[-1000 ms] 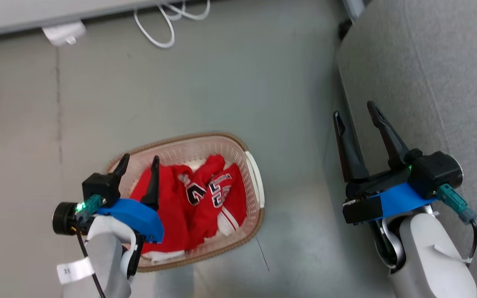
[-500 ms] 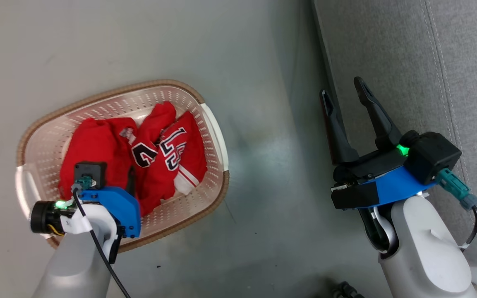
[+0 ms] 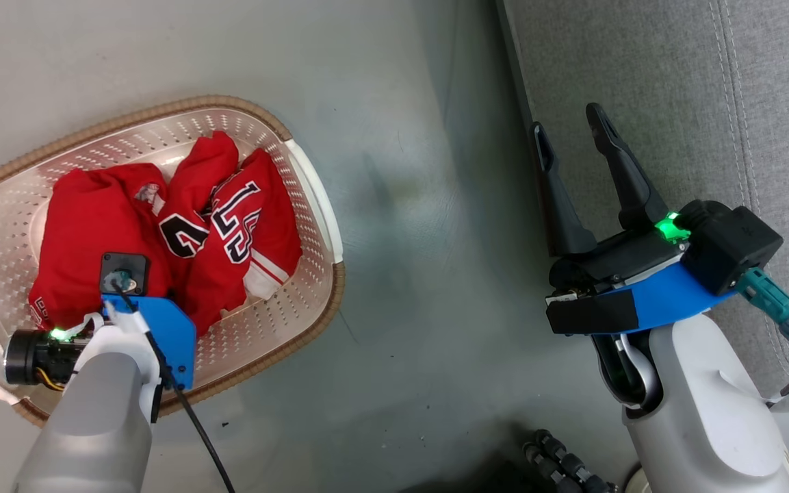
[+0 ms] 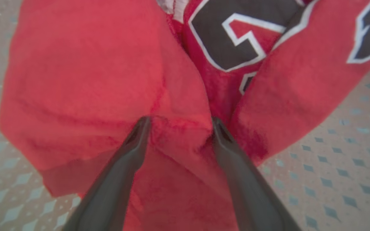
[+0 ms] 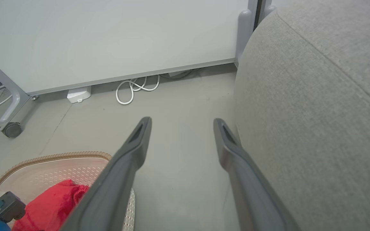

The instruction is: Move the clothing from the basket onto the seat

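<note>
The clothing is red with black-and-white numbers. The basket is cream with little holes and a brown rim. The seat is light grey.

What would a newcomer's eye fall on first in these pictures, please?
The bright red clothing heaped in the basket at the head view's left, black-and-white numbers showing. Next, the left gripper, open, its fingers pressed into the red fabric with a fold between them. At right, the open right gripper hangs beside the big grey seat.
</note>
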{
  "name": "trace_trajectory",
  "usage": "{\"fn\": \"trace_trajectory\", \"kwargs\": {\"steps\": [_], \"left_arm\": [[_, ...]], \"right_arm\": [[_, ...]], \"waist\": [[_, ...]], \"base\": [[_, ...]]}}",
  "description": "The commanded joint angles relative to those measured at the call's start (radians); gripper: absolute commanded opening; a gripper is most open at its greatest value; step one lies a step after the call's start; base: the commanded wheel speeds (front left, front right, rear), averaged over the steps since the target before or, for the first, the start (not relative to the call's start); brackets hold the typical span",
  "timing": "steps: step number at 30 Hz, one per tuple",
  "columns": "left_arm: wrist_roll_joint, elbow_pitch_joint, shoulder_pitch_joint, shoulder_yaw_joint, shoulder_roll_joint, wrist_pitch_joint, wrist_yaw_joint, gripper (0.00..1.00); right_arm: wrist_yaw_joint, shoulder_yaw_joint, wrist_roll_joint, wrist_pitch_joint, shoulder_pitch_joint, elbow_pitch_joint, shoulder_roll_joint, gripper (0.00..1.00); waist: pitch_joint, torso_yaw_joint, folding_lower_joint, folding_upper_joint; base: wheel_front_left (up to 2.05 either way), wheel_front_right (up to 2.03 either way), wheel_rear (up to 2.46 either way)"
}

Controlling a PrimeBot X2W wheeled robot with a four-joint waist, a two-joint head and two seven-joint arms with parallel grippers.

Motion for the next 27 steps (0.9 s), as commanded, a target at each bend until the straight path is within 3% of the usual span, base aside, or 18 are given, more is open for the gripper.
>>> {"fn": "trace_trajectory", "kwargs": {"steps": [1, 12, 15, 27], "left_arm": [[0.009, 0.005, -0.021, -0.007, 0.008, 0.006, 0.010, 1.00], [0.048, 0.042, -0.040, -0.053, 0.038, 0.082, 0.080, 1.00], [0.047, 0.039, -0.044, -0.061, 0.043, 0.088, 0.081, 0.00], [0.022, 0.029, -0.036, -0.069, 0.053, 0.069, 0.054, 0.00]], "right_arm": [[0.000, 0.001, 0.002, -0.005, -0.019, -0.005, -0.002, 1.00], [0.000, 0.014, 0.031, -0.005, -0.021, -0.009, -0.002, 1.00], [0.000, 0.012, 0.034, -0.005, -0.024, -0.011, -0.002, 1.00], [0.000, 0.011, 0.030, -0.005, -0.026, -0.007, -0.002, 1.00]], "waist": [[0.005, -0.004, -0.0001, 0.0000], [0.022, -0.022, -0.0001, 0.0000], [0.025, -0.025, -0.0001, 0.0000], [0.017, -0.019, -0.0001, 0.0000]], "base": [[0.00, 0.00, 0.00], [0.00, 0.00, 0.00], [0.00, 0.00, 0.00], [0.00, 0.00, 0.00]]}}
